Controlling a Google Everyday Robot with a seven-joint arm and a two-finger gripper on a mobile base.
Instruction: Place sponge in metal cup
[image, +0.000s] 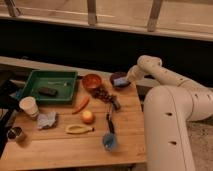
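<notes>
The small metal cup stands at the table's front left corner. A blue sponge-like piece lies in or over a dark purple bowl at the back right of the table. My gripper is at the end of the white arm, right at that bowl and the blue piece. It holds the piece. The metal cup is far to the left of the gripper, across the whole table.
A green tray holds a dark block. Also on the wooden table are a white cup, grey-blue cloth, banana, orange, carrot, orange bowl, brush and blue cup.
</notes>
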